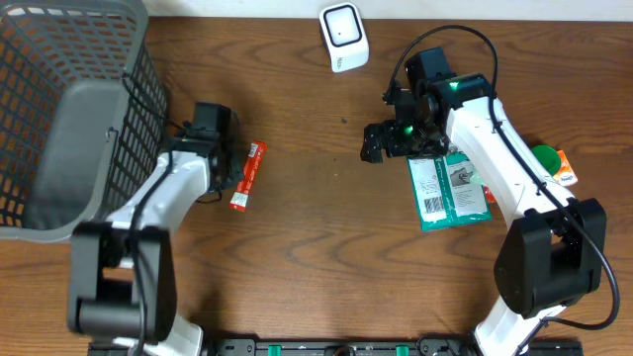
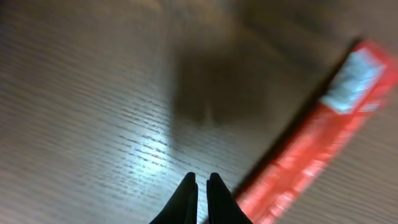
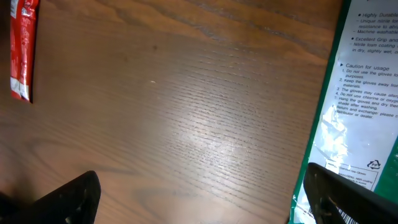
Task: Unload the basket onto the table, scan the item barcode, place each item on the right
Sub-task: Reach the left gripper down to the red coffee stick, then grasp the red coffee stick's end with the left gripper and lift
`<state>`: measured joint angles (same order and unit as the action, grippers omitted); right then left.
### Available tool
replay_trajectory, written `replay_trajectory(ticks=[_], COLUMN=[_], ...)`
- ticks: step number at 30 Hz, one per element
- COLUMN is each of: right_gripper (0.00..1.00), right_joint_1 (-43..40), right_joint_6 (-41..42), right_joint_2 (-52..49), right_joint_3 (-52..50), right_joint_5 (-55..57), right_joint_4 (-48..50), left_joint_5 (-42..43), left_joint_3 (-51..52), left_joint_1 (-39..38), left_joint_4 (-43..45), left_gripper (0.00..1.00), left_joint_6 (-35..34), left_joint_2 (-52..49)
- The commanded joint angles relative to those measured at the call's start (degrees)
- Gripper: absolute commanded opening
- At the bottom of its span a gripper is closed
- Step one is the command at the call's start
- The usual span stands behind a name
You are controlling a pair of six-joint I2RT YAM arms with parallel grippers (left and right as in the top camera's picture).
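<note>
Left fingers (image 2: pixel 185 202) pressed together just beside the red packet (image 2: pixel 311 149)

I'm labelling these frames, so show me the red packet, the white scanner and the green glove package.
red packet (image 1: pixel 248 176), overhead view, middle of the wrapper.
white scanner (image 1: pixel 343 37), overhead view, centre of its top face.
green glove package (image 1: pixel 440 193), overhead view, the white printed panel.
</note>
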<state>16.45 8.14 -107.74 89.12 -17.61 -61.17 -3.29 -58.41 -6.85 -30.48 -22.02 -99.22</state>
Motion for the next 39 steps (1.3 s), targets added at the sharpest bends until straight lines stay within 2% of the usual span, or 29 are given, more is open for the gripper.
replay_trajectory(ticks=[1,9,14,24,27,29,33,37,39], right_gripper=[0.99,0.99,0.99,0.99,0.99,0.99,0.99,0.99,0.99], right_joint_1=[0.2,0.2,0.2,0.2,0.2,0.2,0.2,0.2,0.2], right_joint_6=[0.3,0.3,0.4,0.3,0.4,0.3,0.3,0.4,0.3], right_joint_2=[-0.2,-0.2,-0.2,-0.2,-0.2,-0.2,-0.2,-0.2,-0.2], right_joint_3=[-0.4,-0.4,-0.4,-0.4,-0.4,-0.4,-0.4,-0.4,-0.4], right_joint_5=[-0.2,1.1,1.1,1.1,1.1,1.1,1.1,1.1,1.1], right_joint_4=[0.2,0.3,0.3,0.2,0.3,0.3,0.3,0.3,0.3], left_joint_5=[2.8,20.9,28.1,28.0,22.4,16.9,12.0,9.7,9.7], left_joint_3=[0.5,0.5,0.5,-0.5,-3.7,-6.4,-7.8,-7.4,-6.7], left_joint_1=[0.1,-0.2,-2.3,-7.5,-7.5,-7.5,-7.3,-7.4,-7.4], left_joint_4=[0.1,-1.8,-4.0,-5.4,-9.2,-11.8,-10.5,-7.0,-5.7], left_gripper=[0.10,0.10,0.10,0.10,0.11,0.16,0.44,0.53,0.54], left_joint_6=[0.2,0.1,0.1,0.2,0.1,0.1,-0.9,-6.8,-9.8], left_joint_2=[-3.6,-5.6,-5.6,-5.0,-2.8,-0.5,2.8,2.1,1.2])
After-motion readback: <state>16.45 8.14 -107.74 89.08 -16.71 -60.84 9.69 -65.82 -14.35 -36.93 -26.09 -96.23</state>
